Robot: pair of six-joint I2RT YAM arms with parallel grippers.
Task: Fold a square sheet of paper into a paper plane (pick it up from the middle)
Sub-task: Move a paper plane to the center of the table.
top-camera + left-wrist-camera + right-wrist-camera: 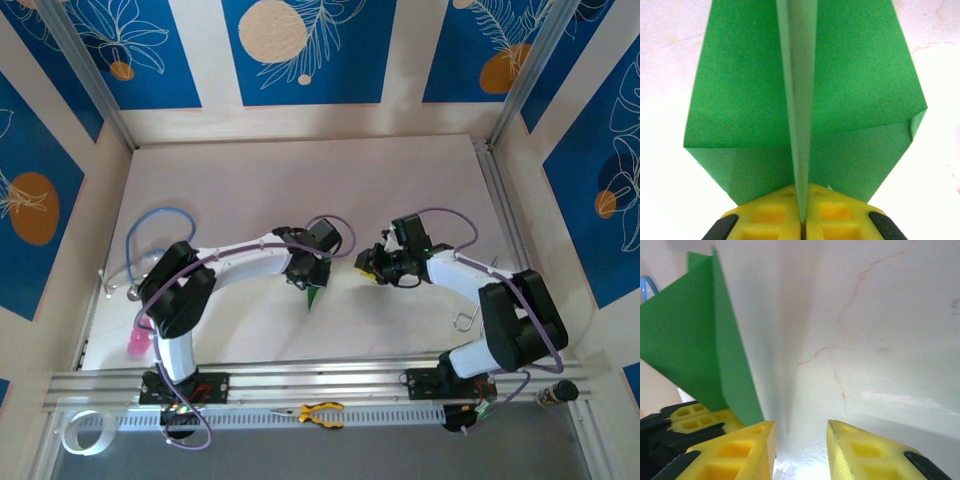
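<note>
The bright green sheet of paper (740, 100) is folded into a paper plane shape, with two flat wings and a raised centre crease (800, 125). My left gripper (804, 220) is shut on that crease at the paper's near end, its yellow fingers pressed together. From above, the green paper (316, 296) hangs under the left gripper (312, 275) near the table's middle. My right gripper (362, 265) sits just to the right, apart from the paper. Its yellow fingers (750, 450) stand open with only table between them. The green paper (690, 350) rises at their left.
A pink object (137, 343) lies by the left arm's base, with a blue cable loop (150, 235) behind it. Yellow-handled pliers (320, 413) rest on the front rail. A tape roll (82, 432) sits at the near left. A metal hook (465, 320) lies by the right arm.
</note>
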